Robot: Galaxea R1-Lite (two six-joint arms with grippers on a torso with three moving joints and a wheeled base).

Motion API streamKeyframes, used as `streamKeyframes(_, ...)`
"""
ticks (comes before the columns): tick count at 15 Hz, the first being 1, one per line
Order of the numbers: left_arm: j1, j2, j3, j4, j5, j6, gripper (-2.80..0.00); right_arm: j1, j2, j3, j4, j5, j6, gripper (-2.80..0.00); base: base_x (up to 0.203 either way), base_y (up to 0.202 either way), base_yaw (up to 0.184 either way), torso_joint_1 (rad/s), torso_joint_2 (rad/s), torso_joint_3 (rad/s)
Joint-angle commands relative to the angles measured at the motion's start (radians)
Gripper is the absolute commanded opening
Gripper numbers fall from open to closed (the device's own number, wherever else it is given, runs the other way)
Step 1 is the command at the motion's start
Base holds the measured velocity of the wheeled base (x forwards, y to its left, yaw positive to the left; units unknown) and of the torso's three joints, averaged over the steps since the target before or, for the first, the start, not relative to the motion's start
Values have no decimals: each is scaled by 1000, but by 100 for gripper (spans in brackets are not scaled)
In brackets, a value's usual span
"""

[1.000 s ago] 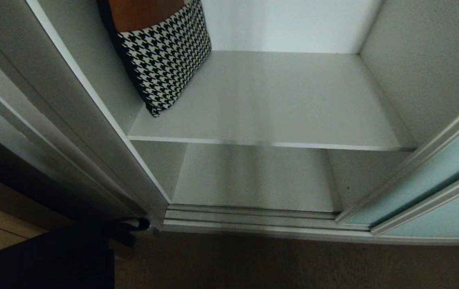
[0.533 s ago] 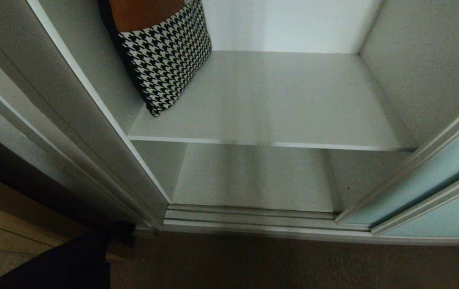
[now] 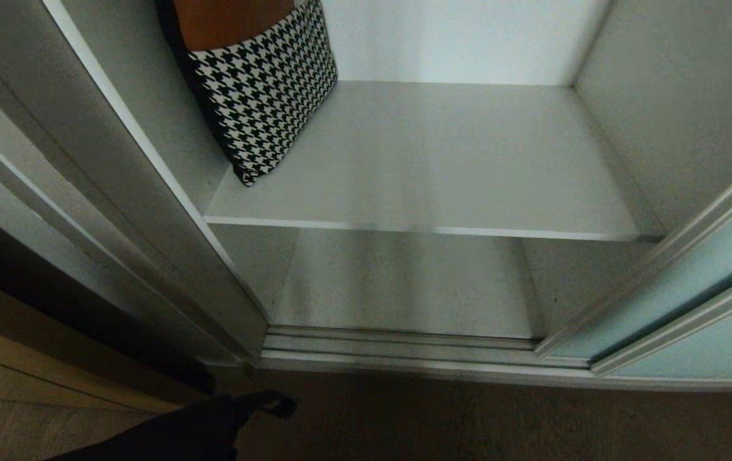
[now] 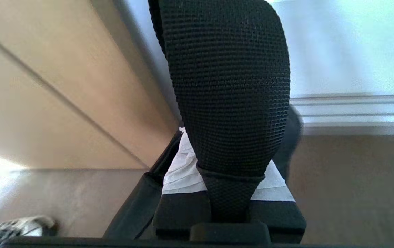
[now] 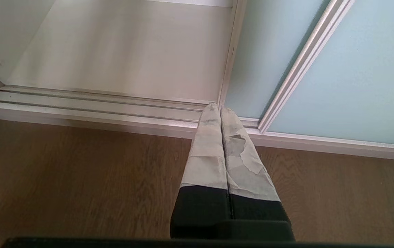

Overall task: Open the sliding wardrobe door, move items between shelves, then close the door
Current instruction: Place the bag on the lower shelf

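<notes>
The sliding wardrobe door (image 3: 711, 269) of pale aqua glass stands slid to the right, so the shelves are exposed. On the upper shelf (image 3: 442, 160) a houndstooth-and-orange cushion (image 3: 263, 83) leans against the left wall. The lower shelf (image 3: 404, 282) is bare. My left gripper (image 4: 231, 137) is shut on a black mesh fabric item (image 4: 228, 79), which hides its fingertips. That item shows dark at the head view's lower left (image 3: 199, 426), over the floor before the wardrobe. My right gripper (image 5: 219, 108) is shut and empty, low by the door (image 5: 355, 69) edge.
A ribbed silver floor track (image 3: 398, 349) runs along the wardrobe's front. Brown wood floor (image 3: 500, 422) lies before it. The wardrobe's thick white left frame (image 3: 84, 192) juts out close to the left arm.
The dark mesh item with my left arm has dropped lower and swung right along the bottom of the head view. The wardrobe, cushion and door are unchanged.
</notes>
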Motion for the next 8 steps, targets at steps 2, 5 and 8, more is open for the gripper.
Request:
streamKeyframes(2, 1, 3, 15, 8, -50, 2, -280, 0, -1, 0, -1, 0, 0, -280, 0, 0, 0, 0, 0, 0)
streamKeyframes(5, 0, 3, 15, 61, -73, 0, -280, 0, -1, 0, -1, 0, -1, -280, 0, 0, 0, 0, 0, 0)
streamKeyframes(8, 2, 4, 15, 60, -77, 5, -280, 0, -1, 0, -1, 0, 0, -280, 0, 0, 0, 0, 0, 0)
